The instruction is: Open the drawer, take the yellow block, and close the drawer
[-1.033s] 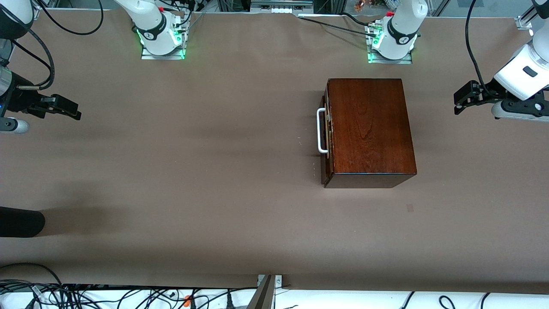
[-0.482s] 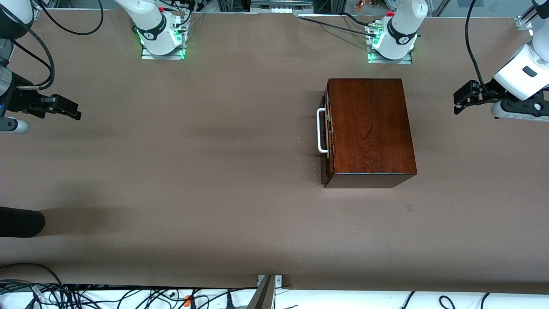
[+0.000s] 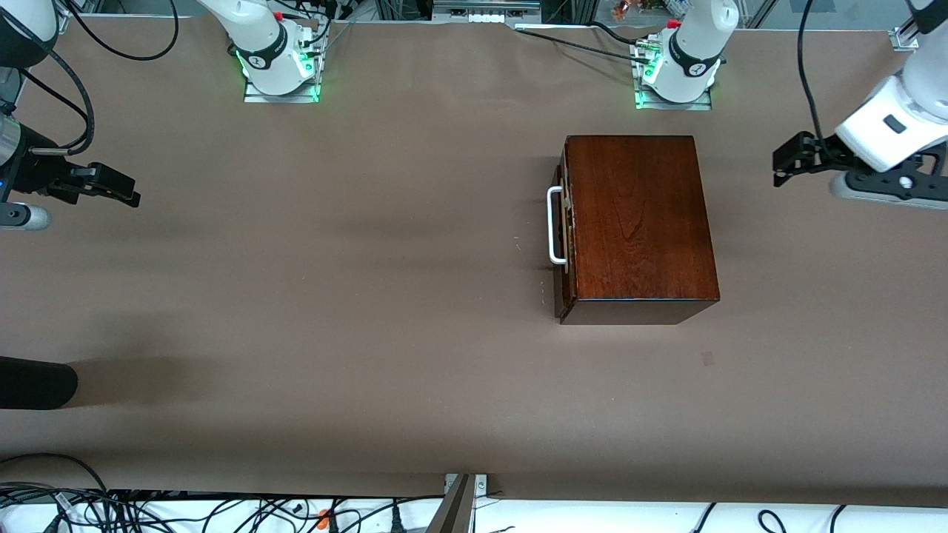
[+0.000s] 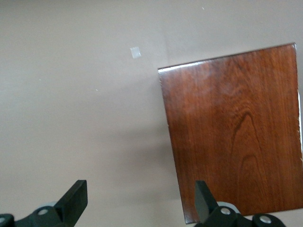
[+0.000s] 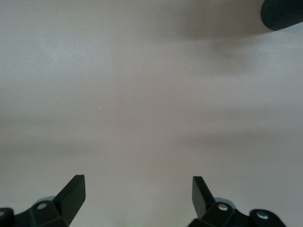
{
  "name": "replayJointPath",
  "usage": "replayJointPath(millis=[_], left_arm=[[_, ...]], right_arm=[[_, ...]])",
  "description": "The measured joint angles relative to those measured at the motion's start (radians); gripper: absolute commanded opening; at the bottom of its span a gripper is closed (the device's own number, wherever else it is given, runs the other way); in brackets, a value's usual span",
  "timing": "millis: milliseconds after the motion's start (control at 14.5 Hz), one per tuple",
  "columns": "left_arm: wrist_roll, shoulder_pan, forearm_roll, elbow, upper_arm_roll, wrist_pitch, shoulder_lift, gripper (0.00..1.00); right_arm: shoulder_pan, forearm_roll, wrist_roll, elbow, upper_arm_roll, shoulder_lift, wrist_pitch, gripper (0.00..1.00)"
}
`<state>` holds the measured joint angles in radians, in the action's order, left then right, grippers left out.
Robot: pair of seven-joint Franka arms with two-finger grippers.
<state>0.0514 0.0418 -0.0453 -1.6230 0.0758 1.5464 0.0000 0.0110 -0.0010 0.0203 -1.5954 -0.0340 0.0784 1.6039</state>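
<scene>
A glossy mahogany-coloured wooden box [image 3: 637, 226] sits on a brown table [image 3: 333, 296], toward the left arm's end. Its drawer [image 3: 564, 229] is pushed in, w/ only a thin strip of the dark front showing at the box side that faces the right arm's end; the white U-shaped handle [image 3: 554, 225] sticks out from that front. The yellow block isn't visible in any view. The left gripper [image 3: 779, 164] hangs in the air over bare table just beside the box, at the box end away from the handle, w/ its fingers spread wide apart and nothing between them. In the left wrist view the two black fingertips [image 4: 75, 201] frame bare table and a corner of the box top [image 4: 234, 127]; a small pale mark [image 4: 135, 52] shows on the table near the box. The right gripper [image 3: 122, 189] hangs over bare table at the right arm's end, well apart from the box, fingers also spread wide and empty; the right wrist view shows only table between the tips [image 5: 71, 191], plus a dark rounded object [image 5: 283, 13] at the frame corner. That same dark object [image 3: 37, 383] lies on the table at the right arm's end, nearer the front camera than the right gripper.
</scene>
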Motion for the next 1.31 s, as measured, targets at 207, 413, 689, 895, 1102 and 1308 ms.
replayJointPath(millis=[207, 413, 689, 895, 1102, 1308], left_arm=[[-0.001, 0.026, 0.000, 0.000, 0.044, -0.036, 0.010, 1.00], [-0.003, 0.037, 0.000, 0.000, 0.089, -0.094, 0.014, 1.00], [-0.100, 0.038, 0.001, 0.000, 0.184, -0.087, 0.035, 1.00], [-0.262, 0.044, 0.001, 0.000, 0.304, 0.014, 0.092, 1.00], [-0.403, 0.055, 0.001, -0.001, 0.394, 0.090, 0.178, 1.00], [-0.492, 0.141, -0.049, -0.001, 0.415, 0.144, 0.257, 1.00]], right_arm=[[0.000, 0.000, 0.000, 0.000, 0.000, 0.000, 0.000, 1.00], [0.000, 0.000, 0.000, 0.000, 0.000, 0.000, 0.000, 1.00], [0.000, 0.000, 0.000, 0.000, 0.000, 0.000, 0.000, 1.00], [0.000, 0.000, 0.000, 0.000, 0.000, 0.000, 0.000, 1.00], [0.000, 0.000, 0.000, 0.000, 0.000, 0.000, 0.000, 1.00], [0.000, 0.000, 0.000, 0.000, -0.001, 0.001, 0.000, 1.00]])
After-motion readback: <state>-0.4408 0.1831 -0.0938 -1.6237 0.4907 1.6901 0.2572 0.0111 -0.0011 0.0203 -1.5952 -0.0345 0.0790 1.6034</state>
